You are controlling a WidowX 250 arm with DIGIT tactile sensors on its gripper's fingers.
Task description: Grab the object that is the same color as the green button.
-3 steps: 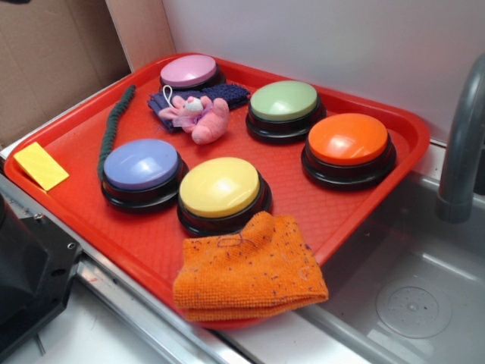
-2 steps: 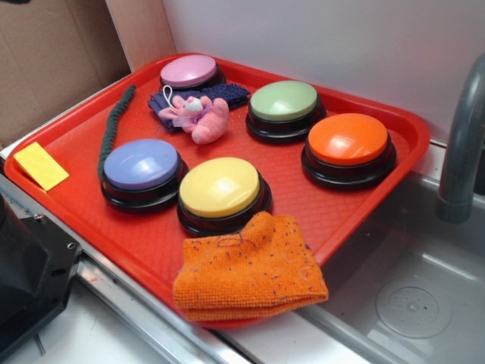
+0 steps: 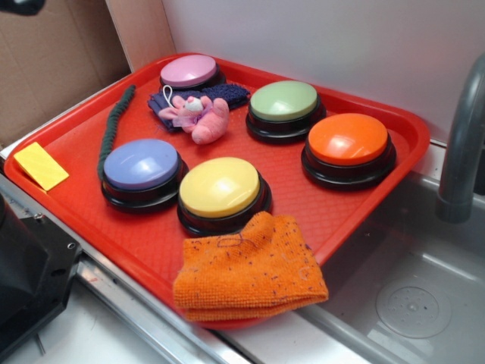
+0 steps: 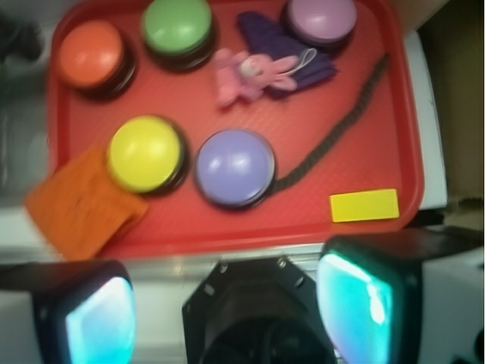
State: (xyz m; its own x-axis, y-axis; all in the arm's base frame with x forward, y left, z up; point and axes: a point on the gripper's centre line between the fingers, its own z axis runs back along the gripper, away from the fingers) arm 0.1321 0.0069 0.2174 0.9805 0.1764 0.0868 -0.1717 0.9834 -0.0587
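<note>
Fingers [image 4: 227,303] spread wide apart, empty, poised high above the near edge of the red tray [image 4: 76,220], nothing between them yet. Well ahead and to the right of the fingers lies the dark green cord [image 4: 333,136], stretched diagonally from beside the lilac-blue button [image 4: 235,167] up toward the tray's far right corner. Same hue as the green button [image 4: 178,26], far ahead and to the left.

Best to descend over the cord's free middle stretch, away from both ends, turning the fingers crosswise to its line so both close on its flanks. Needs going low, nearly to the tray floor, since so thin a cord sits flat and probably slips out of a shallow pinch.

Nearest hazards: the lilac-blue button, touching or almost touching the cord's near end, and the yellow block [image 4: 364,205] just right of that end. Farther ahead, the dark blue cloth [image 4: 280,49] under the pink plush toy [image 4: 246,76], both clear of the cord's middle. Yellow button [image 4: 145,152], orange cloth [image 4: 79,208] and orange button [image 4: 91,53] well off to the left.
</note>
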